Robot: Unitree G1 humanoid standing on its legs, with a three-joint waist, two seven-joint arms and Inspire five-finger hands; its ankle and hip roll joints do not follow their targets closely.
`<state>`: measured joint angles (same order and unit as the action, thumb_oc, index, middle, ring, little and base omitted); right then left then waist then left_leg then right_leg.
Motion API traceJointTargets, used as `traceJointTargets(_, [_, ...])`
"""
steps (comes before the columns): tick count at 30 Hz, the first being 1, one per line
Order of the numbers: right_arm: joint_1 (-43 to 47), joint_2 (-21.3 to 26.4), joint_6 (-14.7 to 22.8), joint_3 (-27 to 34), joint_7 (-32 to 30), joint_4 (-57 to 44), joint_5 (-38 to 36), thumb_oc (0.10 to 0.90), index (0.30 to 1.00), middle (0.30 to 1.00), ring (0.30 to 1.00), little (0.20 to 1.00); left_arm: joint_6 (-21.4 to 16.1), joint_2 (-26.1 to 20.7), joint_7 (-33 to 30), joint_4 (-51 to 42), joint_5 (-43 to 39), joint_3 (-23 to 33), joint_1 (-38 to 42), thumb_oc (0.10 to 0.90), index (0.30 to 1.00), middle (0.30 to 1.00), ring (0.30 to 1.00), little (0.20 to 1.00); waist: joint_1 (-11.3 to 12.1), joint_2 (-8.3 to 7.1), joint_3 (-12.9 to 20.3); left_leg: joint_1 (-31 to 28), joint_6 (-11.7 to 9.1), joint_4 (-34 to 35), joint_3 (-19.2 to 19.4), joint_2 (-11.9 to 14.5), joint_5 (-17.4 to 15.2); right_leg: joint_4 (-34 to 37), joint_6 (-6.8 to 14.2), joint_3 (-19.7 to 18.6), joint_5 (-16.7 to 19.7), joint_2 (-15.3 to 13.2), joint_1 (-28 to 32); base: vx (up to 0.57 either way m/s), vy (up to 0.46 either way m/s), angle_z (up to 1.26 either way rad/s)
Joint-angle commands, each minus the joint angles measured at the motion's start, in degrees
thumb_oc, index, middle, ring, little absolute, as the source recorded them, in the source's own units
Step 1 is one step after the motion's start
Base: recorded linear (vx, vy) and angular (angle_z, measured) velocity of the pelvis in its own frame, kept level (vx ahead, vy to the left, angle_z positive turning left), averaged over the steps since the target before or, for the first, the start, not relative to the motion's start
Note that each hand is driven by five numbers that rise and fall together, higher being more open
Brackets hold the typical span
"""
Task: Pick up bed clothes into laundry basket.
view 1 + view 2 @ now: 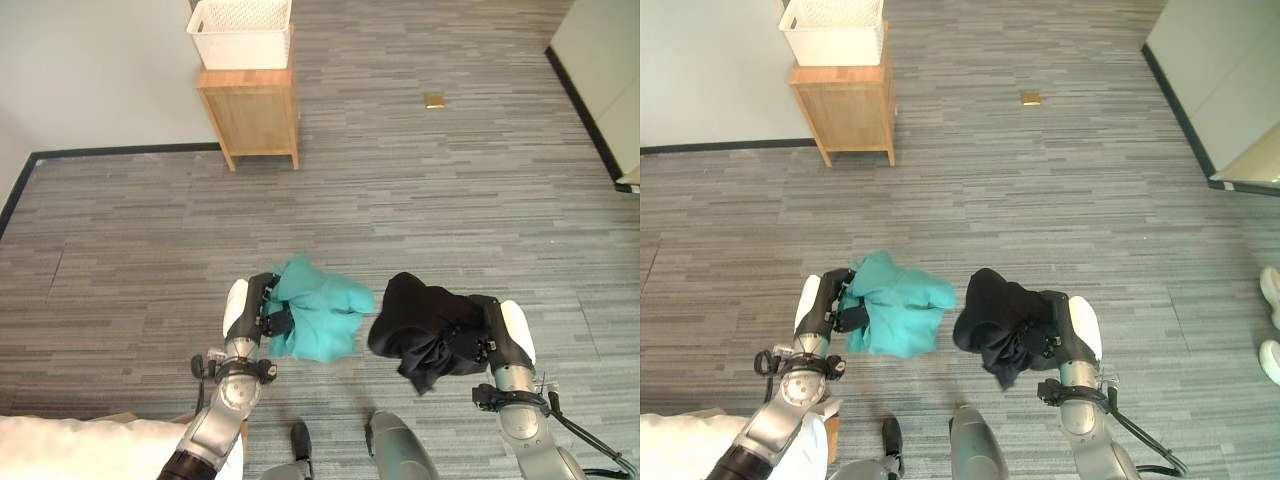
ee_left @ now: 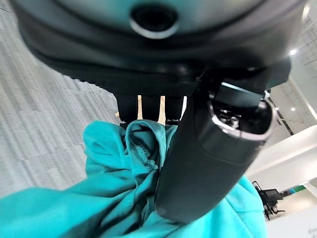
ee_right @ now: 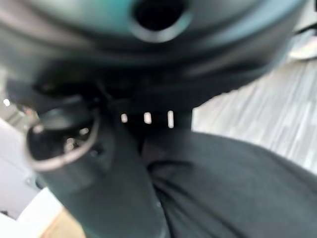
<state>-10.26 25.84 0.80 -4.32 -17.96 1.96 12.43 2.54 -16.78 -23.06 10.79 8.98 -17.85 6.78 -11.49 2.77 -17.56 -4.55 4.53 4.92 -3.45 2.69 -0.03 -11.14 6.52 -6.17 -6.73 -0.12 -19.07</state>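
My left hand [image 1: 262, 310] is shut on a bunched teal garment [image 1: 320, 310], held above the floor; its wrist view shows the thumb [image 2: 208, 163] pressed into the teal cloth [image 2: 109, 193]. My right hand [image 1: 480, 335] is shut on a crumpled black garment [image 1: 420, 325], which also drapes under the thumb [image 3: 99, 173] as black cloth [image 3: 223, 188] in its wrist view. A white laundry basket [image 1: 242, 32] stands on a small wooden cabinet [image 1: 252, 115] far ahead to the left.
Grey plank floor [image 1: 430, 200] stretches between me and the cabinet. A small tan object [image 1: 434, 100] lies on the floor far ahead. White bedding [image 1: 80, 448] shows at the lower left. A white wall unit [image 1: 605, 70] stands at the right. A person's white shoes [image 1: 1270, 320] are at the right edge.
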Motion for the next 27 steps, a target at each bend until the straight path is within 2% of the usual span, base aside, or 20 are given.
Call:
traceJointTargets(1, [5.5,0.3,3.8,1.9,-1.4,-0.3,-1.4,0.400,0.300,0.300,0.300,0.300,-4.7,-1.5,0.3,-5.0,-0.7,2.4,-0.9,0.400,0.300,0.300,0.300,0.300,-0.9,-1.91,4.4,-10.9,-6.7,0.1,5.7,-2.6,-11.8,13.1,3.2,10.2,10.4,-0.9,-1.7,0.63,-0.262,0.79])
traceJointTargets(3, [5.4,1.0,2.8,1.5,-1.6,0.4,2.4,0.400,0.300,0.300,0.300,0.300,-5.0,-1.7,0.6,-4.5,0.0,3.2,-1.7,0.400,0.300,0.300,0.300,0.300,-1.9,-1.32,4.4,-15.0,-7.7,0.1,4.6,-1.5,-14.8,13.5,3.8,14.1,12.1,-2.4,-4.1,0.55,-0.251,0.61])
traceJointTargets(4, [5.5,1.0,2.8,1.4,-1.6,0.4,2.6,0.400,0.300,0.300,0.300,0.300,-5.0,-1.6,0.7,-4.6,0.1,3.3,-1.8,0.400,0.300,0.300,0.300,0.300,-2.3,-1.00,4.2,-15.1,-7.7,0.1,4.4,-1.1,-14.9,13.5,3.9,14.5,11.9,-2.2,-3.9,0.59,-0.371,0.70])
traceJointTargets(5, [3.4,1.4,2.0,1.8,-1.2,0.4,4.6,0.400,0.300,0.300,0.300,0.300,-5.2,-0.9,1.1,-3.9,0.4,2.9,-1.7,0.400,0.300,0.300,0.300,0.300,-2.9,-1.28,5.5,-17.1,-8.5,0.1,2.8,-0.3,-14.3,13.5,2.9,12.4,13.5,-2.8,-2.2,0.53,-0.376,0.54])
traceJointTargets(6, [2.2,1.5,1.9,1.6,-0.9,0.3,5.0,0.400,0.300,0.300,0.300,0.300,-5.2,-0.1,0.8,-3.3,0.5,2.4,-2.1,0.400,0.300,0.300,0.300,0.300,-3.3,-0.40,5.8,-17.2,-9.4,-2.6,2.5,1.4,-12.0,14.0,2.1,11.8,14.7,-2.7,-0.4,0.68,-0.493,0.74])
traceJointTargets(7, [2.1,2.0,2.1,1.4,-0.9,1.0,4.8,0.400,0.300,0.300,0.300,0.300,-5.3,0.8,0.8,-2.3,0.4,1.6,-2.2,0.400,0.300,0.300,0.300,0.300,-3.5,0.76,5.8,-15.5,-11.2,-10.2,3.0,3.4,-7.5,13.6,1.3,11.8,15.1,-2.3,1.6,0.33,-0.220,0.89])
traceJointTargets(8, [2.1,2.0,2.1,1.4,-0.9,1.0,4.8,0.400,0.300,0.300,0.300,0.300,-5.3,0.8,0.8,-2.3,0.4,1.6,-2.2,0.400,0.300,0.300,0.300,0.300,-3.5,0.96,5.9,-15.4,-11.1,-10.4,2.9,3.6,-7.8,13.8,1.4,11.9,14.8,-2.2,1.8,0.33,-0.242,1.01])
traceJointTargets(9, [2.3,2.4,2.3,1.2,-0.7,1.4,4.3,0.400,0.300,0.300,0.300,0.300,-5.1,1.1,0.9,-2.0,0.1,1.3,-2.0,0.400,0.300,0.300,0.300,0.300,-3.2,1.34,5.6,-12.2,-12.4,-19.7,3.6,5.5,-0.8,13.8,0.0,12.1,14.3,-2.2,4.3,0.32,-0.315,0.70])
traceJointTargets(10, [3.0,3.2,2.4,0.9,-1.0,1.5,4.1,0.400,0.300,0.300,0.300,0.300,-5.0,1.3,1.0,-1.9,-0.7,0.6,-1.7,0.400,0.300,0.300,0.300,0.300,-2.3,0.04,4.5,-6.4,-13.6,-31.9,3.7,7.2,6.8,13.3,-2.1,12.3,13.0,-2.9,7.1,0.60,-0.666,0.39])
traceJointTargets(11, [4.7,4.3,1.9,0.5,-1.9,1.7,3.8,0.400,0.300,0.300,0.300,0.300,-4.7,0.9,0.5,-2.4,-1.6,0.5,-1.3,0.400,0.300,0.300,0.300,0.300,0.8,-3.05,2.9,2.8,-12.0,-49.9,4.1,5.5,7.1,14.4,-4.6,11.6,10.9,-3.6,12.6,0.42,-0.530,0.25])
traceJointTargets(12, [4.8,4.2,1.9,0.5,-1.9,1.8,3.7,0.400,0.300,0.300,0.300,0.300,-4.7,0.8,0.5,-2.4,-1.6,0.5,-1.3,0.400,0.300,0.300,0.300,0.300,0.7,-3.34,2.9,3.1,-11.9,-50.1,4.0,5.2,7.3,14.4,-4.5,11.6,11.1,-3.9,12.4,0.44,-0.477,0.11])
traceJointTargets(14, [6.3,5.4,1.1,0.5,-2.7,1.7,4.1,0.400,0.300,0.300,0.300,0.300,-4.5,0.3,-0.4,-2.8,-1.8,1.0,-0.7,0.400,0.300,0.300,0.300,0.300,4.2,-5.26,1.9,11.9,-11.2,-56.1,7.2,4.4,4.2,15.0,-5.3,10.2,9.0,-4.6,16.5,0.39,-0.215,-0.27])
traceJointTargets(15, [6.6,5.8,0.6,0.4,-2.7,1.2,4.4,0.400,0.300,0.300,0.300,0.300,-4.2,0.3,-0.4,-2.9,-1.6,1.1,-0.8,0.400,0.300,0.300,0.300,0.300,5.6,-5.40,1.8,14.8,-11.2,-52.5,9.0,5.1,2.7,15.2,-5.1,9.9,7.6,-4.7,18.3,0.54,-0.094,-0.60])
traceJointTargets(16, [6.7,5.9,0.5,0.5,-2.7,0.4,4.7,0.400,0.300,0.300,0.300,0.300,-4.2,0.4,-0.4,-3.2,-1.5,1.5,-0.8,0.400,0.300,0.300,0.300,0.300,6.6,-4.59,1.9,16.5,-11.2,-46.9,10.4,5.7,2.1,15.4,-4.7,9.6,6.3,-4.2,20.3,0.54,0.004,-0.69])
traceJointTargets(17, [6.6,6.0,0.6,0.6,-2.5,-0.3,4.8,0.400,0.300,0.300,0.300,0.300,-4.3,0.6,-0.3,-3.5,-1.2,1.5,-0.8,0.400,0.300,0.300,0.300,0.300,7.6,-4.26,2.0,16.9,-10.9,-40.2,12.0,5.3,2.9,15.6,-4.4,8.5,5.5,-4.4,21.6,0.35,0.032,-0.56])
traceJointTargets(20, [6.6,5.9,0.6,0.6,-2.5,-0.3,4.8,0.400,0.300,0.300,0.300,0.300,-4.3,0.6,-0.3,-3.5,-1.2,1.5,-0.8,0.400,0.300,0.300,0.300,0.300,7.8,-4.51,1.9,16.5,-10.9,-39.7,12.3,5.1,3.2,15.6,-4.3,8.3,5.6,-4.6,21.6,0.35,0.061,-0.26])
traceJointTargets(21, [6.8,6.7,1.7,0.2,-3.2,-2.5,6.8,0.400,0.300,0.300,0.300,0.300,-4.4,1.6,-0.5,-2.9,0.9,1.4,-0.6,0.400,0.300,0.300,0.300,0.300,10.7,-0.07,3.8,15.7,-9.7,-6.8,14.9,1.0,7.9,16.1,-2.7,6.3,0.7,-1.7,28.3,1.30,0.149,-0.19])
traceJointTargets(22, [6.8,6.7,1.4,0.4,-3.7,-3.0,7.6,0.400,0.300,0.300,0.300,0.300,-4.4,2.5,-0.7,-2.4,0.8,1.1,-0.3,0.400,0.300,0.300,0.300,0.300,11.2,0.40,4.1,18.5,-9.9,-1.0,18.5,1.5,8.9,16.1,-2.4,6.2,-1.9,-1.9,32.4,1.31,0.152,-0.18])
traceJointTargets(25, [6.8,6.7,1.1,0.3,-3.8,-3.3,8.1,0.400,0.300,0.300,0.300,0.300,-4.3,2.7,-0.9,-2.1,0.7,0.8,-0.2,0.400,0.300,0.300,0.300,0.300,11.7,0.10,4.0,18.9,-9.8,-0.5,19.3,0.9,8.6,16.1,-2.3,5.7,-3.0,-2.5,34.1,0.50,-0.005,-0.20])
traceJointTargets(27, [5.5,5.1,0.9,-0.3,-3.1,-4.7,10.1,0.400,0.300,0.300,0.300,0.300,-4.0,3.1,-0.8,-3.3,0.6,0.6,-2.1,0.400,0.300,0.300,0.300,0.300,13.5,2.34,6.8,17.7,-9.7,0.1,14.8,0.7,13.2,16.1,-1.5,2.3,-5.2,-2.7,38.6,0.93,0.030,-0.24])
